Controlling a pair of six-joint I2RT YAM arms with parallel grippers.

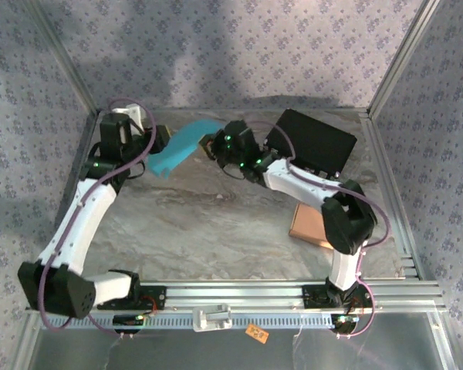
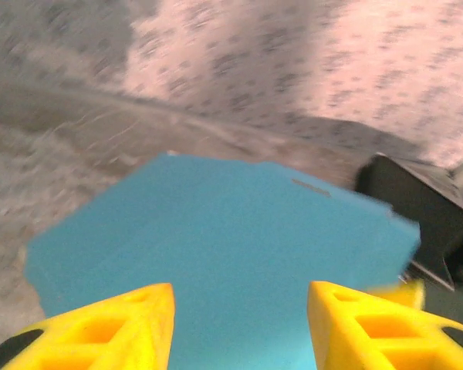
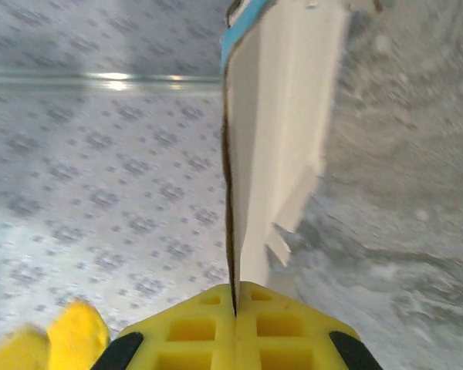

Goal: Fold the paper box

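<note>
The paper box (image 1: 181,145) is a flat blue sheet with a white underside, held off the table at the back. My right gripper (image 1: 210,146) pinches its right edge. In the right wrist view the jaws (image 3: 234,291) are closed tight on the sheet's thin edge, and the white face (image 3: 282,116) runs away from them. My left gripper (image 1: 159,143) is at the sheet's left end. In the left wrist view its yellow fingers (image 2: 239,297) stand wide apart, with the blue face (image 2: 231,247) spread between and beyond them. Whether they touch the sheet is unclear.
A black case (image 1: 312,141) lies at the back right, just behind the right arm, and it also shows as the black case (image 2: 417,208) in the left wrist view. A flat brown cardboard piece (image 1: 309,223) rests near the right arm's base. Patterned walls and metal rails (image 1: 386,85) enclose the marble table (image 1: 208,223).
</note>
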